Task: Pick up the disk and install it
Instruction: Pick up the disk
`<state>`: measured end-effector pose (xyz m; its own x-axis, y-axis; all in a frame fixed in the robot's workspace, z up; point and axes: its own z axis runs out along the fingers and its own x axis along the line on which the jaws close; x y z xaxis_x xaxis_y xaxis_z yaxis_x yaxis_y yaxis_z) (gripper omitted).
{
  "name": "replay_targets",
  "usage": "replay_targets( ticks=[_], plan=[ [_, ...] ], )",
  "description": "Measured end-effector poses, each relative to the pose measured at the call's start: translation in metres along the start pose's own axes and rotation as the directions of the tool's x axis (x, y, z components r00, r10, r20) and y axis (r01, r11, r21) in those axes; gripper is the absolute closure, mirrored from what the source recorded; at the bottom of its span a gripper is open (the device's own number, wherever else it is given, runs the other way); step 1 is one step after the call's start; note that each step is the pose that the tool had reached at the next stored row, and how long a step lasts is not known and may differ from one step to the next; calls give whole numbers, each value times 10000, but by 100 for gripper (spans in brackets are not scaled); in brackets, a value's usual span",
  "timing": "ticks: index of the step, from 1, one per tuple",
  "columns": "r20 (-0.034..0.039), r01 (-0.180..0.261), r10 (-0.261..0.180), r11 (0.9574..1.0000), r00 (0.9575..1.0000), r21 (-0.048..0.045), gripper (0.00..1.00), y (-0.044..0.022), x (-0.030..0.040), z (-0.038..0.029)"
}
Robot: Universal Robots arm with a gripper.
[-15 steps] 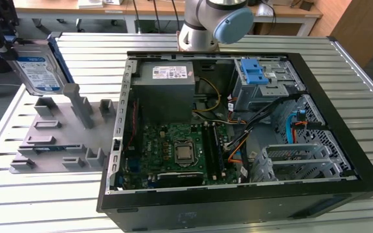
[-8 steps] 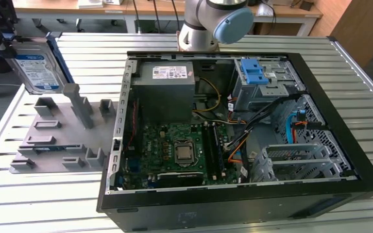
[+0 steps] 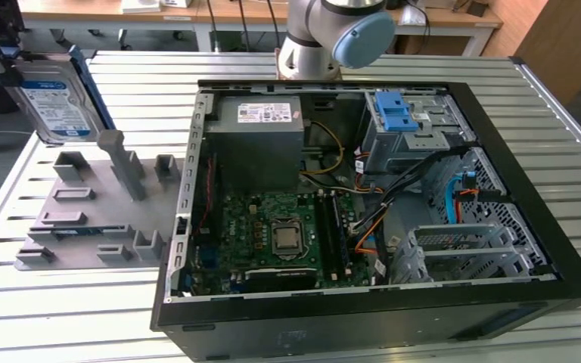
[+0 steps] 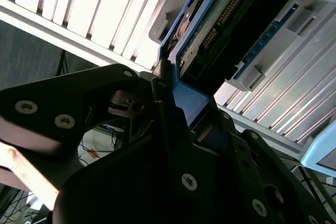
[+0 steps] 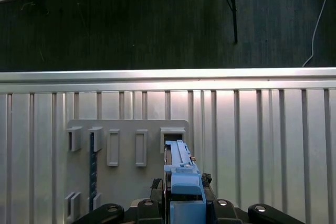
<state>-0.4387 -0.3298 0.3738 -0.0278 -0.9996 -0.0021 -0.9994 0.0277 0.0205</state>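
Here the black gripper clamps the blue-framed silver rectangular hard disk above a grey slotted plate at the edge of the ribbed aluminium table; dark floor beyond.

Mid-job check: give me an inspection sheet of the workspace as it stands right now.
Surface: ribbed metal table, carrying the open computer case and a grey fixture plate.
Job's things: disk on edge in its blue carrier, lifted off the table.
Clutter: nothing seen.
Grippers: gripper shut on the disk.
Cables: orange, black and blue leads inside the case.
Surroundings: workbenches behind the table.
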Motion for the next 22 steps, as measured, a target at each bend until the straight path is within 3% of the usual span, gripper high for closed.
replay_targets(
  ticks=[22],
  plan=[
    [-10, 0, 0, 10000, 10000, 2, 64, 3, -2, -119]
  ],
)
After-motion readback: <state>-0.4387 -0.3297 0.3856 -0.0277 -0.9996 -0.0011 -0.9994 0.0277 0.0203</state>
